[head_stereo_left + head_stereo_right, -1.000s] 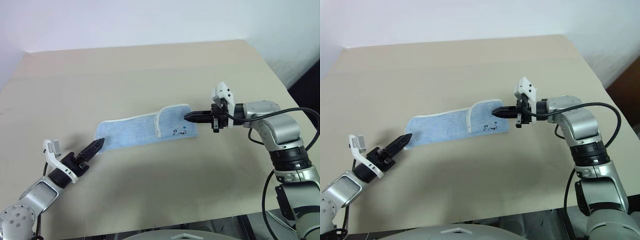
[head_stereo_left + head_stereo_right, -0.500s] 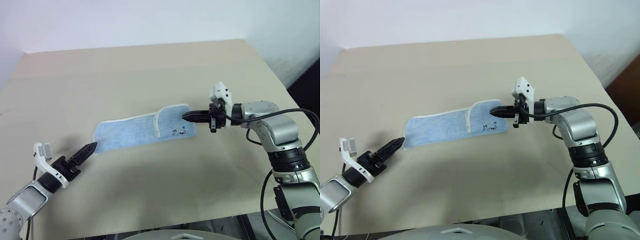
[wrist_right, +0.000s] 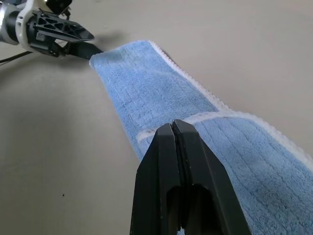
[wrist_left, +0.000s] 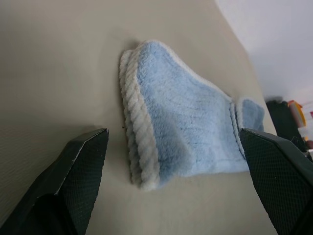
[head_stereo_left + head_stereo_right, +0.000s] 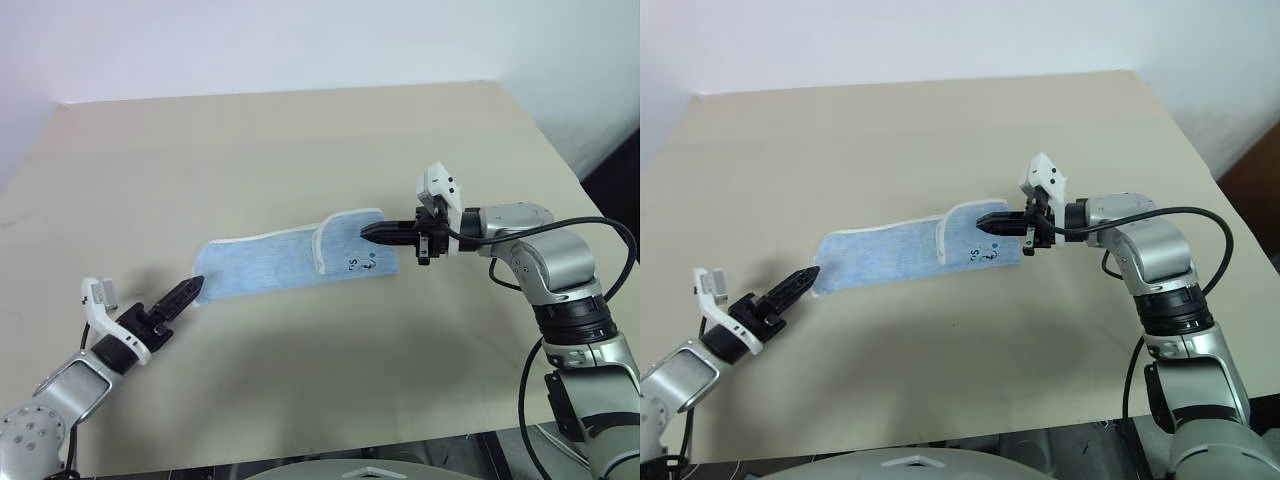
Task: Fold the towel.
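We see a broad beige tabletop (image 5: 300, 140) with the small light blue terry towel (image 5: 270, 262), white-edged, lying near its middle as a long strip, its right end already lapped over. Our right gripper (image 5: 372, 233), fingers pressed together on nothing, rests at that lapped end. Our left gripper (image 5: 186, 294), fingers spread wide, sits just short of the towel's left end. We judge the cloth light, limp and grippy; pinching the thick stitched left edge looks best.

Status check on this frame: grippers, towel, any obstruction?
Left gripper open, short of towel end. Right gripper shut, tips over folded end. Towel flat on table. Nothing in the way.
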### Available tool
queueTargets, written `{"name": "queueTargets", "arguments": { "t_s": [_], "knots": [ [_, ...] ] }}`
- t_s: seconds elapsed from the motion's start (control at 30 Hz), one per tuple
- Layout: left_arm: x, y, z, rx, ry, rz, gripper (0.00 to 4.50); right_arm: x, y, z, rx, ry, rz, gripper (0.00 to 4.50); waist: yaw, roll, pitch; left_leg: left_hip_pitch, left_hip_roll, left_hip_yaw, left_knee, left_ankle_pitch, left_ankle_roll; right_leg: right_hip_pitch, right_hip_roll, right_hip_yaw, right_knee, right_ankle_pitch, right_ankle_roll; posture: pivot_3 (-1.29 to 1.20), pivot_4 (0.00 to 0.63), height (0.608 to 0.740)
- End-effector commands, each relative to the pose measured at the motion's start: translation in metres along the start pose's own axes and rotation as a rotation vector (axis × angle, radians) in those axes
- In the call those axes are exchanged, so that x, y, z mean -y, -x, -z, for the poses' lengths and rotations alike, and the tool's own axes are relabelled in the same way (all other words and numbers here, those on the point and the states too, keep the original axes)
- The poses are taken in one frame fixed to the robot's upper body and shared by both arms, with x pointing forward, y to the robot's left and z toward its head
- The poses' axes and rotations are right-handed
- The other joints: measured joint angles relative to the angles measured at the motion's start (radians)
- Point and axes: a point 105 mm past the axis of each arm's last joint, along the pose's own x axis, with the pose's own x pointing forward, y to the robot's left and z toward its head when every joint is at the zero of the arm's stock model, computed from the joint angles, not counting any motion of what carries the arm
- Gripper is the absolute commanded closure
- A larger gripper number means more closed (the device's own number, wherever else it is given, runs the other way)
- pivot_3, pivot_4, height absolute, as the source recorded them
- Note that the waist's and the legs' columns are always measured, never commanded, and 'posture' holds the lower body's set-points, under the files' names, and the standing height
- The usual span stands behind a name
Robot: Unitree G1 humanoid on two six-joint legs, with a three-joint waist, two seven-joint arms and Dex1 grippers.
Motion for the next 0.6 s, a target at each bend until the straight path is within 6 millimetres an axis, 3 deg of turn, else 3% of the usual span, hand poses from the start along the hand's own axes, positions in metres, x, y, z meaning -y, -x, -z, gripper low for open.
{"name": "queueTargets", "arguments": {
  "t_s": [0.03, 0.33, 0.43, 0.6],
  "knots": [
    [0.002, -0.008, 0.008, -0.038, 0.002, 0.007, 0.02, -0.004, 0.000, -0.012, 0.032, 0.039, -0.012, 4.50, 0.001, 0.000, 0.000, 0.000, 0.000, 0.000, 0.000, 0.000, 0.000, 0.000, 0.000, 0.000, 0.000, 0.000, 0.000, 0.00, 0.150, 0.740],
    [0.001, -0.015, 0.012, -0.095, -0.022, -0.006, 0.02, -0.005, -0.001, -0.012, 0.038, 0.031, -0.008, 4.50, 0.014, 0.001, 0.000, 0.000, 0.000, 0.000, 0.000, 0.000, 0.000, 0.000, 0.000, 0.000, 0.000, 0.000, 0.000, 0.00, 0.150, 0.740],
    [0.000, -0.016, 0.018, -0.126, -0.020, -0.014, 0.61, -0.006, -0.001, -0.012, 0.040, 0.028, -0.008, 4.50, 0.015, 0.001, 0.000, 0.000, 0.000, 0.000, 0.000, 0.000, 0.000, 0.000, 0.000, 0.000, 0.000, 0.000, 0.000, 0.00, 0.150, 0.740],
    [0.000, -0.018, 0.021, -0.140, -0.020, -0.012, 2.29, -0.006, 0.000, -0.015, 0.048, 0.026, -0.010, 4.50, 0.014, 0.001, 0.000, 0.000, 0.000, 0.000, 0.000, 0.000, 0.000, 0.000, 0.000, 0.000, -0.001, 0.000, 0.000, 0.00, 0.150, 0.740]
  ]
}}
